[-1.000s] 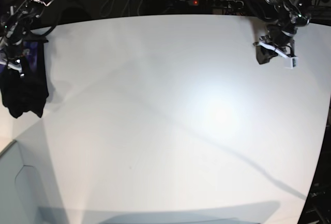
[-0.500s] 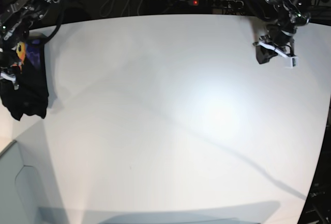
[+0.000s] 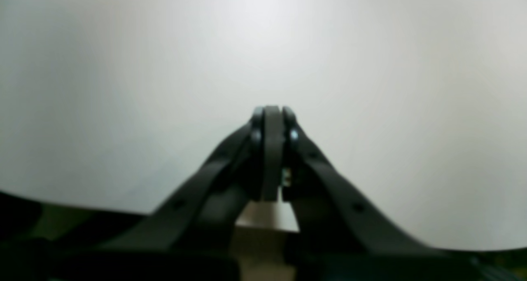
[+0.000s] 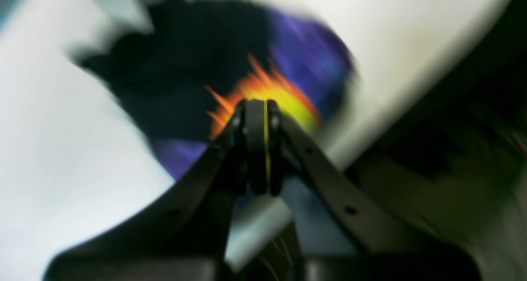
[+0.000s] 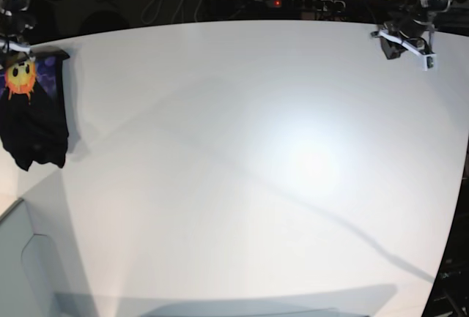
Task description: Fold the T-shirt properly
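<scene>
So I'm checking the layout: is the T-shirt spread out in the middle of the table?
No, the T-shirt lies bunched at the table's far left edge in the base view.

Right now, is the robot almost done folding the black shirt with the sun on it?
Looks finished. The black cloth T-shirt with the orange sun print lies as a compact bundle at the white table's far edge. Nothing is in hand: the right gripper and left gripper are shut and empty. Nothing obvious remains.
</scene>
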Available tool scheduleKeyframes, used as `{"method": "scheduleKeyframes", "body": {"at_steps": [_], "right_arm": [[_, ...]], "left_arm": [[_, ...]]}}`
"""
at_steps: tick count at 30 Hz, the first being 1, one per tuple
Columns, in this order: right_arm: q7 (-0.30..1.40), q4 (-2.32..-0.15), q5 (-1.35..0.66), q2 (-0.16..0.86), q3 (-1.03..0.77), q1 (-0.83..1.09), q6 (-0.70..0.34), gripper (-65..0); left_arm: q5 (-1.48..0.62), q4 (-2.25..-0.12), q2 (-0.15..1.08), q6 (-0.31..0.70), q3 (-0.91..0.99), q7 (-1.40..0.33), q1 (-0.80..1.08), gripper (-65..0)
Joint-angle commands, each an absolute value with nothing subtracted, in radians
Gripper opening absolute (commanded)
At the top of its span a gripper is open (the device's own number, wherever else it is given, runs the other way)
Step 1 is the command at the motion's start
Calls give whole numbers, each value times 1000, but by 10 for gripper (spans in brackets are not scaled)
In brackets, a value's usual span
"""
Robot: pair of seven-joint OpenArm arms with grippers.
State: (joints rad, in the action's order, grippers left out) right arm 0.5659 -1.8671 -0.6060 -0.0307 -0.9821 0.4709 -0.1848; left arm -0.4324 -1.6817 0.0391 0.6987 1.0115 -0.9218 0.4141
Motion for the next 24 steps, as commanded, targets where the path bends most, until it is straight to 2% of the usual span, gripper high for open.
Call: {"method": "scheduleKeyframes", "body": {"at_steps": [1,5,9,12,17,24], "right_arm": [[532,-1877,-616,-25,-1004,501,-194,-650],[539,-1825,-616,-56,-1056,572,-303,-650],[541,-1738,-613,-56,-1079,616,-394,-650],[542,-1639,-611,-21,-1070,641,-404,-650],[542,-1342,-611,59,-1004,644,-404,-650],[532,-1064,-611,116,-978,627,-404,-650]], "left_arm": [[-446,-1721,25,698,1036,-886,441,-650],[-444,-1802,-44,698,1058,-780,532,-650],[-443,-1851,-87,698,1058,-756,588,-650],[-443,-1845,-110,698,1046,-759,618,-650],[-443,-1774,-124,698,901,-750,693,-650],[-441,-1580,-130,698,777,-739,714,-650]]}}
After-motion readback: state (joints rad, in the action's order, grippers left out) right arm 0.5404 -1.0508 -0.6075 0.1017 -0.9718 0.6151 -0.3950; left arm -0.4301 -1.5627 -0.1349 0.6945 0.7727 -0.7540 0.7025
